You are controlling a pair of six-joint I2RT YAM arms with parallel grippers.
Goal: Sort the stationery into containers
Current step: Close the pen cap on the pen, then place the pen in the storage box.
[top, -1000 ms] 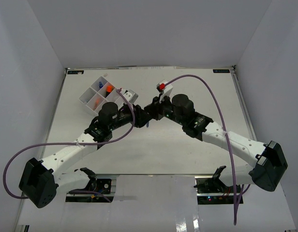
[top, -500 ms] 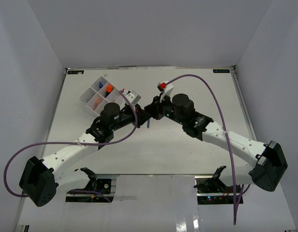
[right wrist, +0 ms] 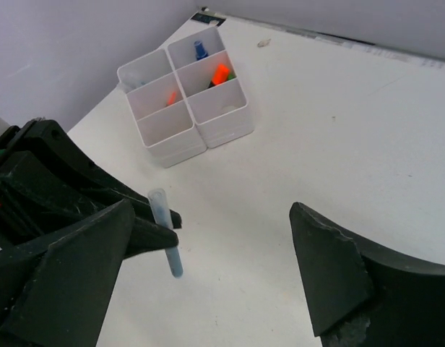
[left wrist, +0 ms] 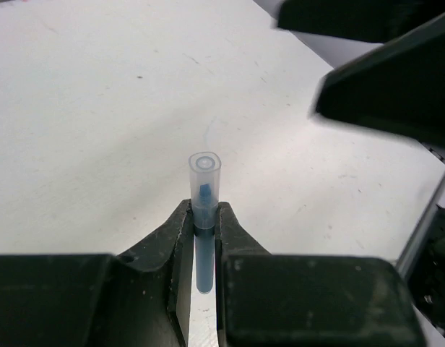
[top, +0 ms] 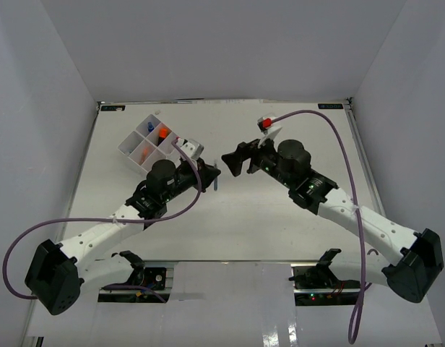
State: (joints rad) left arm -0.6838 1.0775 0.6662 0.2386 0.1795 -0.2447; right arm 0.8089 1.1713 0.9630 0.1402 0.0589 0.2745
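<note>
**Left gripper holds a blue pen near the tray; right gripper spread wide beside it**

Seen from above, two robot arms reach in over a white table point(top: 280, 217) and almost meet near its middle. The left gripper point(top: 210, 176) is clamped on a thin blue pen point(top: 217, 181). The pen is off the table's far left area, to the right of the white divided tray point(top: 126, 154) and not inside it.

In the left wrist view, the two dark fingers point(left wrist: 173, 235) pinch the pen point(left wrist: 204, 210) on both sides, partway along its length. Its clear, round-topped cap sticks out past the fingertips. The blue body runs back between the fingers.

In the right wrist view, the pen point(right wrist: 167, 233) stands tilted, with the clear end up and the blue end down. The left gripper point(right wrist: 154, 220) grips it around the middle. The lower tip does not touch the table.

The right gripper point(right wrist: 208, 278) grasps nothing. Its two dark fingers point(right wrist: 331, 271) are spread far apart, one on each side of that view. From above, the right gripper point(top: 230, 162) sits just to the right of the pen, apart from it.

The tray point(right wrist: 222, 119) has six square compartments and stands beyond the pen, toward the far left corner. A blue-capped item point(right wrist: 200, 49) stands in the farthest compartment. An orange item point(right wrist: 219, 74) lies in the compartment to its right. Another orange piece point(right wrist: 172, 97) shows in a neighbouring compartment.
</note>
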